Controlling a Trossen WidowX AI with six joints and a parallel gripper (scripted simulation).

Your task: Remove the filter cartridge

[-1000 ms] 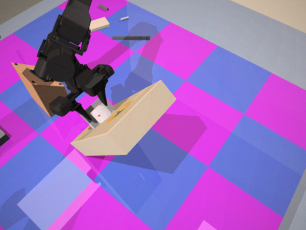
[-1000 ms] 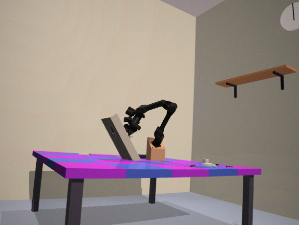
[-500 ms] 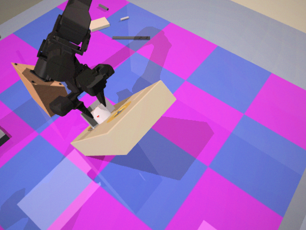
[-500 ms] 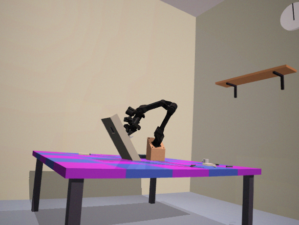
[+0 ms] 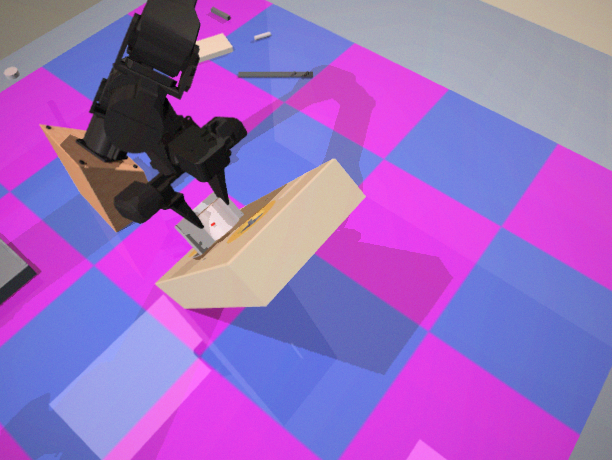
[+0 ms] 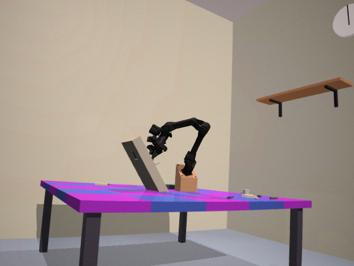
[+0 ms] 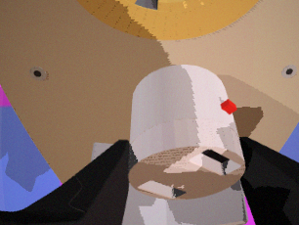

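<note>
The white round cartridge (image 5: 225, 214) (image 7: 163, 108) has a red mark on its side and two slots on its end face, which points toward the wrist camera. It is out of the tilted beige panel (image 5: 300, 230) (image 6: 151, 167) (image 7: 73, 93), below the yellow ring (image 5: 250, 222) (image 7: 205, 29) on its front. My gripper (image 5: 215, 215) (image 6: 153, 157) (image 7: 184, 148) is shut on the cartridge, one finger on each side. A small grey tray (image 5: 191, 235) (image 6: 157, 163) (image 7: 103, 151) shows behind and under it; whether the cartridge touches the tray is hidden.
The wooden arm base (image 5: 95, 185) (image 6: 186, 183) stands behind the gripper. A grey and dark box (image 5: 10, 267) is at the left edge of the top view. A dark bar (image 5: 275, 74) and a cream block (image 5: 216, 47) lie farther back. The panel front is close to the fingertips.
</note>
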